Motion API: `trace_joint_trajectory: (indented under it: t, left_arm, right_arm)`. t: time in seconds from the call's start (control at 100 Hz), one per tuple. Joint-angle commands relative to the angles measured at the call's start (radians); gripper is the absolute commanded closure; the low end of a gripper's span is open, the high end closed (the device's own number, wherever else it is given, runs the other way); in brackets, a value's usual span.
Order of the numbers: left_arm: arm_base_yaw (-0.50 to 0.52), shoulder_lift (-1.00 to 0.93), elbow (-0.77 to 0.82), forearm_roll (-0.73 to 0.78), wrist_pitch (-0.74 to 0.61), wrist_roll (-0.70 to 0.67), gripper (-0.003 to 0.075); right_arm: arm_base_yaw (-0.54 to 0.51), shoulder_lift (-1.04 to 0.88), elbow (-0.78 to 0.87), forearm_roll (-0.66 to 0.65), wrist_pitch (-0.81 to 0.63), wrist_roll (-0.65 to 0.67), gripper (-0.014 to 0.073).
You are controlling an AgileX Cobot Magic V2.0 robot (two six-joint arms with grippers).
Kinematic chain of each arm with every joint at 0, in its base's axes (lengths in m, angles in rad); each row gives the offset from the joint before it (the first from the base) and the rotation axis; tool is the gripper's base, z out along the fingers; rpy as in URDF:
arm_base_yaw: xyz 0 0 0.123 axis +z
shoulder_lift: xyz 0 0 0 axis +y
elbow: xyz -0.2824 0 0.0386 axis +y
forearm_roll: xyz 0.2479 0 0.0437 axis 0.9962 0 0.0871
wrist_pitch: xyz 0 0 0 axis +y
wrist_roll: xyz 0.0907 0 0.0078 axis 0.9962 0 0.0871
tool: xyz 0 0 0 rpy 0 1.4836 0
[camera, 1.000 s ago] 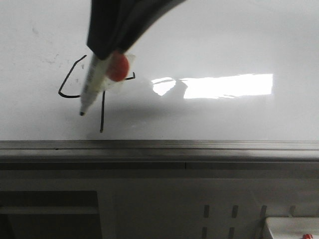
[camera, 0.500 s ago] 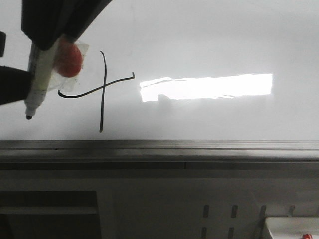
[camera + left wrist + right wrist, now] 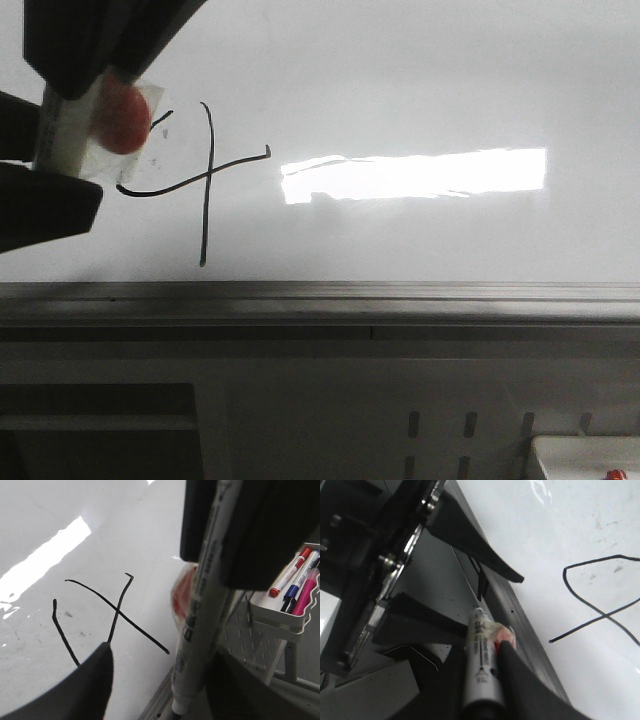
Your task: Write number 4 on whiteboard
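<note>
The number 4 (image 3: 206,176) is drawn in thin black line on the whiteboard (image 3: 420,80), left of the glare. It also shows in the left wrist view (image 3: 118,614) and the right wrist view (image 3: 602,614). My right gripper (image 3: 85,85) reaches in from the top and is shut on a white marker (image 3: 70,130) with a red blob taped to it, left of the 4. My left gripper (image 3: 50,165) is open, its fingers on either side of the marker's lower end (image 3: 192,645). The lower finger hides the tip in the front view.
A grey metal rail (image 3: 400,292) runs along the board's near edge. Below it is a perforated panel (image 3: 440,430). A white tray (image 3: 277,617) with several spare markers hangs there, and its corner shows at the front view's lower right (image 3: 585,455).
The right gripper has carried the marker left, off most of the 4, leaving only part of its slanted stroke covered. The left gripper's fingers have come in around the marker's lower end and now hide its tip.
</note>
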Motion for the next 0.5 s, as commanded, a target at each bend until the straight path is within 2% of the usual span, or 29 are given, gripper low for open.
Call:
trace_joint_trajectory:
  t: [0.0, 0.06, 0.42, 0.49]
  left_arm:
    - [-0.008, 0.001, -0.026, -0.01, -0.079, -0.006, 0.0583]
    - [-0.008, 0.001, -0.026, -0.01, -0.079, -0.006, 0.0741]
    - [-0.008, 0.001, -0.026, -0.01, -0.079, -0.006, 0.0741]
    - [-0.008, 0.001, -0.026, -0.012, -0.076, -0.01, 0.0741]
  right_arm:
    - [0.002, -0.037, -0.035, -0.001, -0.053, -0.011, 0.0658]
    - [0.002, -0.037, -0.035, -0.001, -0.053, -0.011, 0.0658]
    - [0.002, -0.037, -0.035, 0.009, -0.053, -0.011, 0.0657]
    - [0.002, -0.037, -0.035, 0.009, -0.06, -0.011, 0.0614]
